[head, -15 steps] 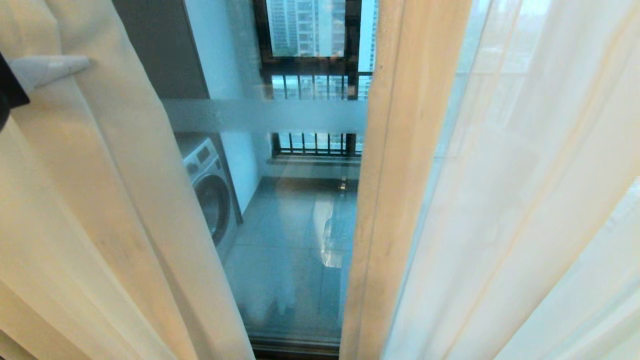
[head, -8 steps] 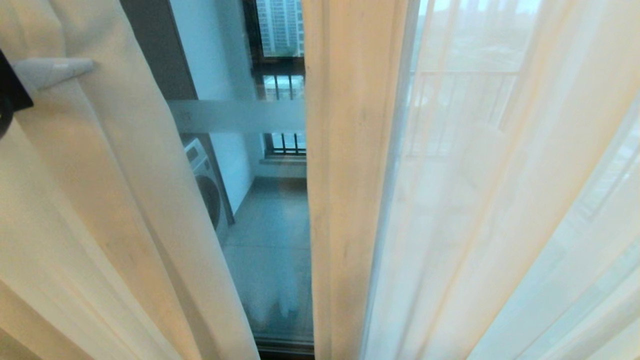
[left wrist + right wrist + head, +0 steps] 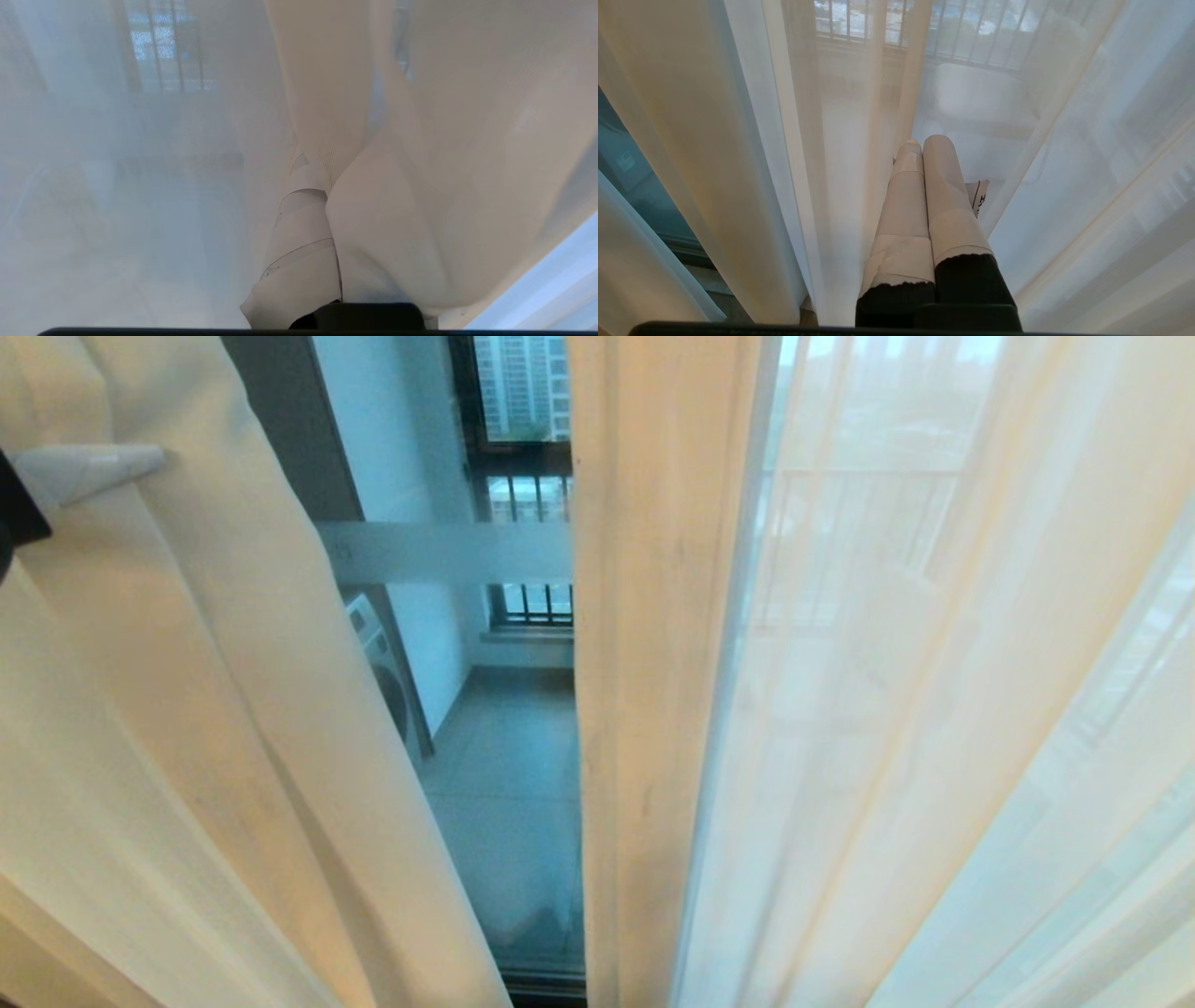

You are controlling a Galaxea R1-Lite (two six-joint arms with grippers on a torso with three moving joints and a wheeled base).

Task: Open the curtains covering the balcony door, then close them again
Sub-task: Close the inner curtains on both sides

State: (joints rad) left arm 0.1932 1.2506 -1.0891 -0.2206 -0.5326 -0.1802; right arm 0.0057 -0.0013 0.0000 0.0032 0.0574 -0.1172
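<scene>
Closing step: my left fingers (image 3: 89, 467), upper left, pinch the left curtain (image 3: 233, 728) — right fingers (image 3: 924, 154) closed, empty. Next — drag it across the door (image 3: 504, 784).

curtains (image 3: 644, 709): cream, pleated, hanging, narrow gap between panels | balcony door (image 3: 504, 784): glass, frosted stripe, showing through gap

A high-rise flat is showing itself here: floor-length curtains (image 3: 644, 709) and a white sheer (image 3: 934, 709) are hanging before a glass balcony door (image 3: 485, 551), with a washing machine (image 3: 385, 663) standing on the tiled balcony and apartment towers (image 3: 523, 383) rising beyond the barred window (image 3: 527, 602).
</scene>
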